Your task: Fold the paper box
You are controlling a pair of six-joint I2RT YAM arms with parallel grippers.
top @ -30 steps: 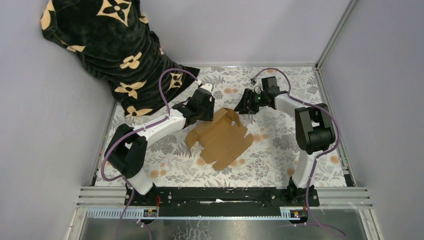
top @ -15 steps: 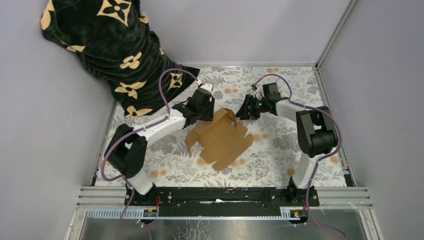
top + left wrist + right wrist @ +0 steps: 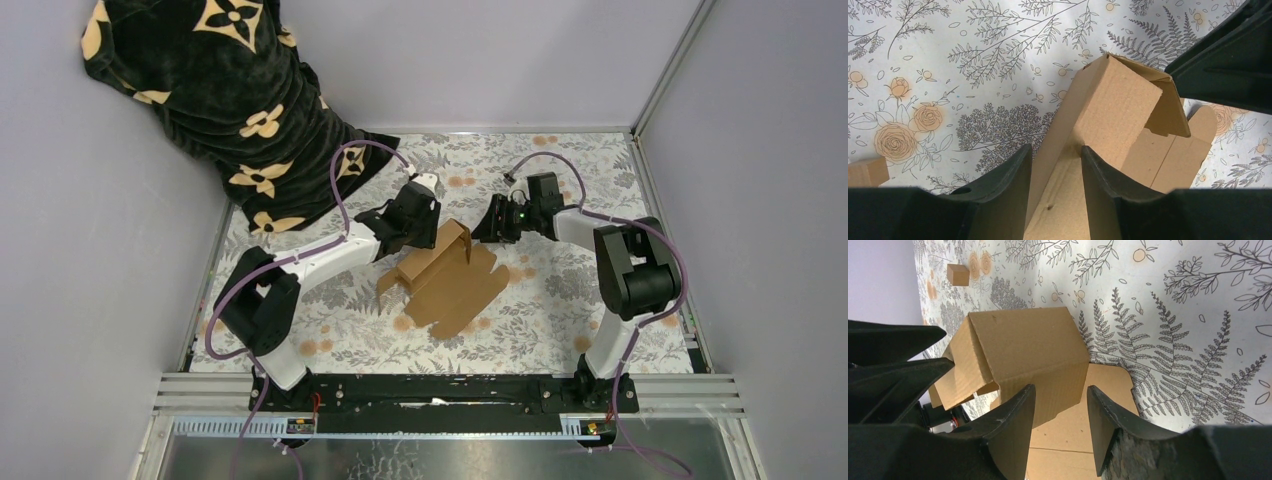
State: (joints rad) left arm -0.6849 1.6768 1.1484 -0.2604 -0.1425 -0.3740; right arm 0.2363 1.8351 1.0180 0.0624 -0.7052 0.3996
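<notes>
The paper box is a brown cardboard die-cut sheet, partly folded, on the flowered table. One flap stands up and bends over at its far end. My left gripper is at the box's left side. In the left wrist view its jaws are apart and straddle a raised wall of the box. My right gripper is at the right of the raised flap. In the right wrist view its jaws are apart over the flat sheet, with the flap's edge between them.
A black blanket with tan flowers is heaped at the back left. A small brown cardboard block lies on the table beyond the box and also shows in the left wrist view. Grey walls close the back and sides. A metal rail runs along the front.
My left gripper has moved slightly right, still at the box's left side. The box's left side has risen and the sheet has shifted and narrowed. My right gripper has come slightly closer to the raised flap.
</notes>
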